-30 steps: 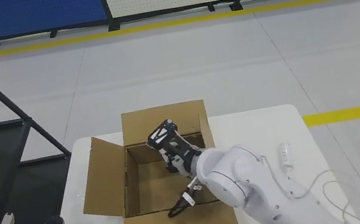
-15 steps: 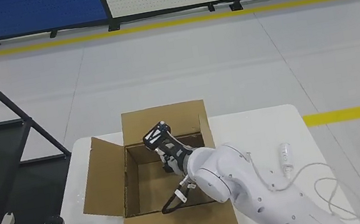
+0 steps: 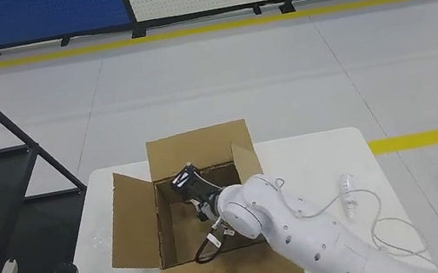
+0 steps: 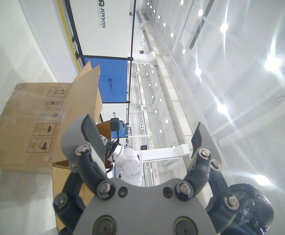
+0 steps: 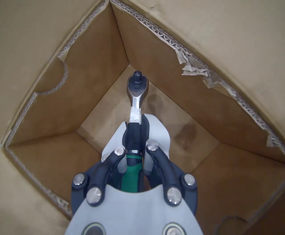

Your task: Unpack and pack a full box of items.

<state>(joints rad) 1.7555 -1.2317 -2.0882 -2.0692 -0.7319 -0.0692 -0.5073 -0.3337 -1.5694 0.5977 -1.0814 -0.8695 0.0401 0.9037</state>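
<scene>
Ratchet [image 5: 136, 89] in R end effector [image 5: 135, 125]

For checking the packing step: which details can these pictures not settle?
Right wrist view: whether the steel ratchet wrench with green-black handle touches the brown cardboard box floor; the camera looks along the tool.
Same view: the handle's end, hidden by the right gripper.
Top view: much of the box floor, covered by the white arm.
Top view: the small clear object on the white table, too small to identify.
</scene>
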